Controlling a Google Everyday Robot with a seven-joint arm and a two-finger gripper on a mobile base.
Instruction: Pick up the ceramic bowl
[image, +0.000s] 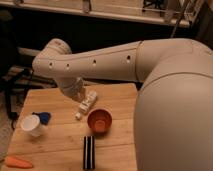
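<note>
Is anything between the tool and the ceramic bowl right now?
A white bottle. In the camera view, it lies on the wooden table between the tool and the ceramic bowl, which sits just to its right in the picture.

Nothing readable anywhere tbh, no labels or numbers. My gripper (84, 106) is over the table (57, 145), just beside the bowl (99, 120).
</note>
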